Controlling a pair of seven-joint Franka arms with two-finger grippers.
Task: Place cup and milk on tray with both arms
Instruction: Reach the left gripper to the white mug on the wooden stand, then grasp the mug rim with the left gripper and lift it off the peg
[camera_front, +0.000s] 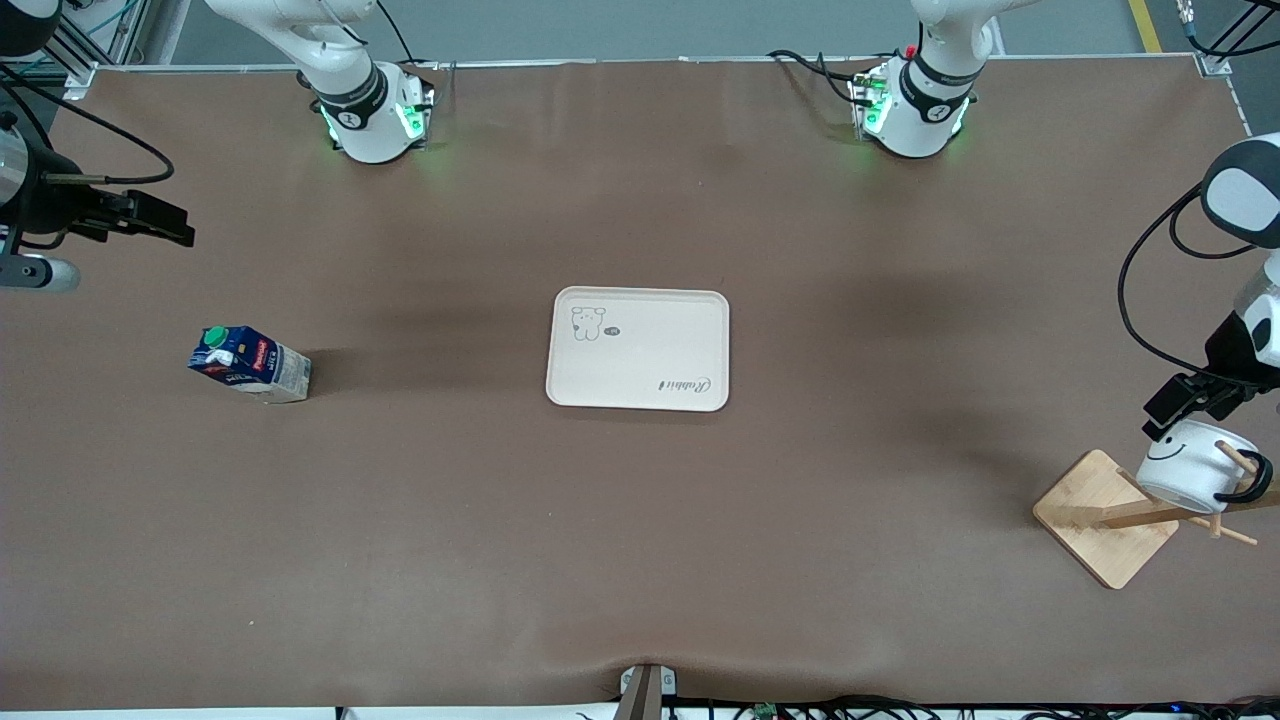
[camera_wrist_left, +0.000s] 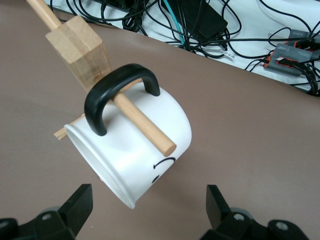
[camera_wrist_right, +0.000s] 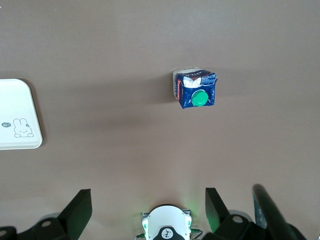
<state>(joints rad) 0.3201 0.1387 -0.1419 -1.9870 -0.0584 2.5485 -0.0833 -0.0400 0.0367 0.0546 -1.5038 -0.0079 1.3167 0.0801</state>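
A: Where are the targets lying?
B: Tray (camera_front: 640, 350) mid-frame; milk (camera_front: 250, 363) centre-left, beneath the right gripper (camera_front: 150, 222), which is hovering open at upper left

A: And the cup (camera_front: 1192, 467)?
B: Lower right, hanging by its handle on a rack peg (camera_wrist_left: 140, 122); the left gripper (camera_front: 1190, 398) is gaping just above it
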